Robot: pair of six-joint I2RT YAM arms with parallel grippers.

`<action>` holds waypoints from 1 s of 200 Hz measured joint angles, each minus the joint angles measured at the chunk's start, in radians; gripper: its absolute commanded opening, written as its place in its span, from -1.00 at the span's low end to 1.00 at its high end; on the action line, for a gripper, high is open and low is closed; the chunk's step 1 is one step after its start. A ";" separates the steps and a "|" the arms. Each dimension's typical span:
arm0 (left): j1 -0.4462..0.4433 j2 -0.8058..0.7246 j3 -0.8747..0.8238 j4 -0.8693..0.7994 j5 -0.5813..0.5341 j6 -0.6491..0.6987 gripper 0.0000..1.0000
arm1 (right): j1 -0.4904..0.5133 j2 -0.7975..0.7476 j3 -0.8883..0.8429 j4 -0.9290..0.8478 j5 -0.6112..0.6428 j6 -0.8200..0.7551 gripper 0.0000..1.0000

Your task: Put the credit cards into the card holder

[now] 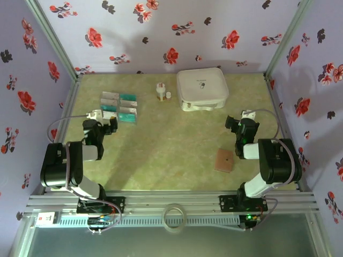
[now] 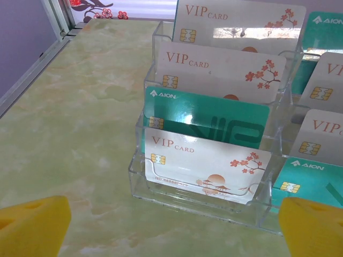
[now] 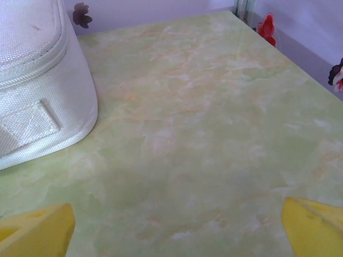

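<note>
Picking the front white one of the credit cards [image 2: 206,166] well means squaring the left gripper [image 2: 174,227], jaws wide and empty, to the clear stand [image 2: 137,160] near the table's [image 1: 171,139] far-left corner, pinching the top edge, lifting straight up. The brown card holder [image 1: 224,160] lies toward the near-right corner, near the right gripper [image 1: 234,124], likewise wide open.

A clear tiered plastic stand [image 2: 138,184] sits on the green marbled table [image 2: 80,123]. It holds credit cards [image 2: 230,69] upright in rows, white VIP cards [image 2: 206,166] and teal AION cards [image 2: 214,115]. The left gripper's [image 2: 172,230] yellow fingertips [image 2: 32,225] are spread wide just in front of it.
</note>
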 measured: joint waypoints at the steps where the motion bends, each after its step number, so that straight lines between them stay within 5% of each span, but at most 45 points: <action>1: 0.000 0.000 0.000 0.000 0.000 0.000 0.99 | 0.000 0.000 0.000 0.000 0.000 0.000 0.99; 200: -0.001 0.000 0.000 -0.002 -0.004 0.000 0.99 | 0.000 0.000 0.000 -0.001 -0.049 -0.001 0.99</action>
